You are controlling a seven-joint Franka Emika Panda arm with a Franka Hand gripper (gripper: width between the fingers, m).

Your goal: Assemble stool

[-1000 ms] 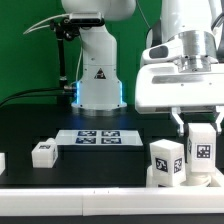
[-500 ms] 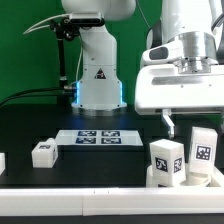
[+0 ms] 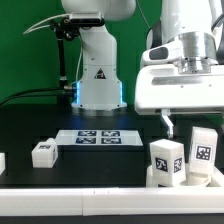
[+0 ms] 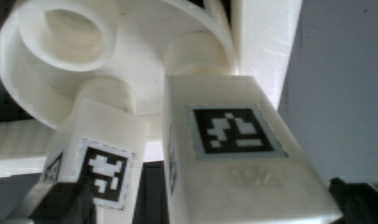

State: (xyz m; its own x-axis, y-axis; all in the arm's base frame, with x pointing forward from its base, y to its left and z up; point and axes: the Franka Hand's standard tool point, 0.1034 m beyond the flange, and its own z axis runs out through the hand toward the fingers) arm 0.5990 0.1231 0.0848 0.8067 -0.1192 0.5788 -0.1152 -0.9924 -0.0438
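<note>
Lower right of the exterior frame: gripper (image 3: 193, 122) sits just above the two upright legs with its jaws wide apart, clamped on nothing. Only one finger (image 3: 168, 122) shows clearly, and it is clear of both legs. The wrist view has both tagged legs standing in the round seat (image 4: 26, 70), so the stool is partly built and parked hard against the frame's lower right edge. The taller leg (image 3: 201, 152) tops out higher in frame than the shorter leg (image 3: 165, 162); can't tell if that's depth or a leg not fully home in its socket. Main risk as I read it: the taller leg's top sits between the open fingers, so any sideways drift on the retract would clip it and tilt or pop it out, more so if it's only loosely seated. Second risk: a nudge could slide the seat along the table (image 3: 130, 160) and spoil the pose for the last socket. The third leg (image 3: 43, 152) lies well apart, lower left, so I'd expect a long reach passing near the marker board (image 3: 98, 137). Surface is matte black, likely low grip on smooth plastic. A white bar (image 3: 80, 191) runs along the bottom edge, the arm's base (image 3: 98, 75) is upper centre, and there's a green backdrop (image 3: 30, 70) behind.
</note>
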